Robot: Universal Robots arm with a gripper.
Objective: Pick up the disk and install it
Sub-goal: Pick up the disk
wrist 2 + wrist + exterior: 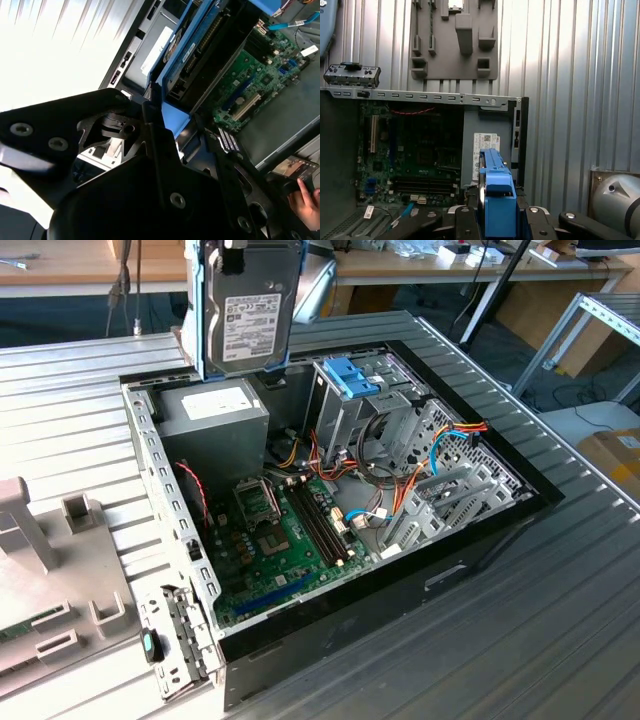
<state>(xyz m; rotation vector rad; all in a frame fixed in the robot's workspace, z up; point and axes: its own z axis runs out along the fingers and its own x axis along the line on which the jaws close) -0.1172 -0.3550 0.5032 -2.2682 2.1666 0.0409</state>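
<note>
The disk [250, 305], grey metal with a white label and a light-blue rail frame, hangs upright in the air over the back corner of the open computer case [470, 550], just above the power-supply box. Its upper edge runs off the top of the exterior view. In the first wrist view my gripper [497, 212] is shut on the disk's blue frame [495, 190], with black fingers [465, 217] on either side. The second wrist view shows the disk [200, 50] edge-on ahead of the gripper [172, 120], with the green motherboard [260, 85] beyond it.
Inside the case are a grey power-supply box [215, 410], an upright metal drive cage with a blue tab [352, 378], coloured cables [440, 440] and the motherboard [280, 540]. A grey fixture plate [50, 590] lies on the ribbed table at the exterior view's left. A person's hand [305, 197] holds a device.
</note>
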